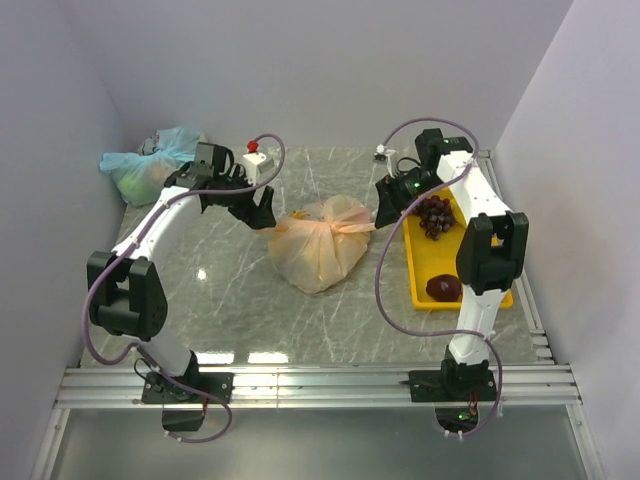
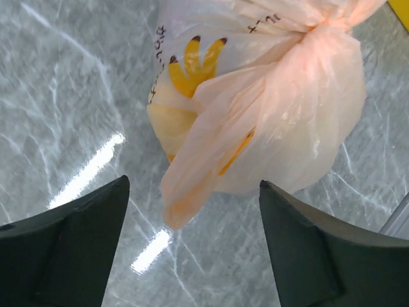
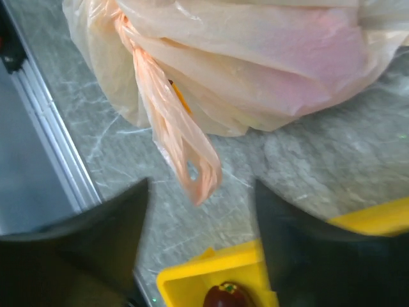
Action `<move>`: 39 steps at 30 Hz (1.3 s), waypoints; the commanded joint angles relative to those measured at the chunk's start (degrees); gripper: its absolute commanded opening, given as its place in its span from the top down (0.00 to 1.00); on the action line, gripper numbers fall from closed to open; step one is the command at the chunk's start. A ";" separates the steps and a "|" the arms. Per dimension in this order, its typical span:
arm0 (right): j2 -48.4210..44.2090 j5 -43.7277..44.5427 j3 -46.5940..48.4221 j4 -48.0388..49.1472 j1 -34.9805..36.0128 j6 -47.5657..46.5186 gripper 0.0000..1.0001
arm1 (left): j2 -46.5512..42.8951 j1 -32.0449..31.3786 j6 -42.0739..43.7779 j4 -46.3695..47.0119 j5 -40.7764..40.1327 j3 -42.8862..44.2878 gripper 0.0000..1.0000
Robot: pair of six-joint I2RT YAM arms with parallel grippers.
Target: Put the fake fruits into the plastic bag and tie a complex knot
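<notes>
Knotting is being shown as largely done: the bag (image 1: pixel 320 245) is being seen resting mid-table (image 1: pixel 230 300), and its handles are being held together by the knot (image 1: pixel 345 226) at its top. Nothing is being gripped. The left gripper (image 1: pixel 258 212) is being held wide open just beside the bag's left side, and the right gripper (image 1: pixel 385 208) likewise open at its right, a loose handle end hanging free before each. Packing is being judged incomplete, since grapes (image 1: pixel 434 215) and a maroon fruit (image 1: pixel 443 288) are being left on the tray (image 1: pixel 425 255), outside the bag.
</notes>
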 commanded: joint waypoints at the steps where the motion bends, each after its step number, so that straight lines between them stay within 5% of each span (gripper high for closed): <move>1: -4.34 4.96 2.96 -2.34 0.75 -3.23 0.19 | -3.13 0.02 4.57 -0.96 -0.56 2.26 0.07; 2: -4.69 6.80 2.44 -1.99 1.18 -4.02 0.18 | -3.75 0.19 4.67 -0.44 -0.21 2.17 0.01; 7: -6.45 11.99 -0.20 2.30 6.44 -7.09 0.11 | -7.44 0.37 8.67 8.09 -0.48 -2.65 0.01; 14: -3.91 16.56 1.03 3.81 12.25 -10.00 0.11 | 0.72 0.28 31.82 -7.55 6.74 2.43 0.09; 18: -1.63 19.47 -0.73 6.88 14.01 -10.53 0.18 | 3.63 -0.68 32.79 -1.51 5.25 0.25 0.08; 21: -0.48 20.70 -0.55 7.41 14.89 -9.56 0.40 | 4.85 -2.44 34.63 2.99 2.71 -1.34 0.10; 25: -0.65 22.11 -1.87 9.69 15.07 -6.84 0.75 | 7.40 -4.37 35.00 6.06 0.15 -1.79 0.24; 26: -0.57 22.63 -2.48 9.79 15.07 -6.66 0.80 | 7.84 -4.64 34.64 6.33 0.15 -1.61 0.35; 27: -0.48 23.16 -2.75 10.14 15.07 -6.31 0.95 | 8.54 -4.81 33.07 7.21 0.15 -1.26 0.43; 28: -0.48 23.60 -3.53 10.84 15.07 -5.35 1.00 | 8.73 -4.90 31.75 7.65 -0.03 -1.00 0.62; 30: -1.35 24.83 -4.59 11.72 14.64 -4.38 1.00 | 9.25 -4.82 29.21 7.13 -0.20 -0.30 0.92; 31: -1.88 25.44 -5.90 13.11 13.77 -2.55 1.00 | 9.08 -4.73 26.75 7.82 -3.43 -0.55 1.00; 39: -8.38 28.52 -8.46 14.62 5.50 3.97 1.00 | 0.57 5.36 3.64 8.10 -11.10 -1.78 1.00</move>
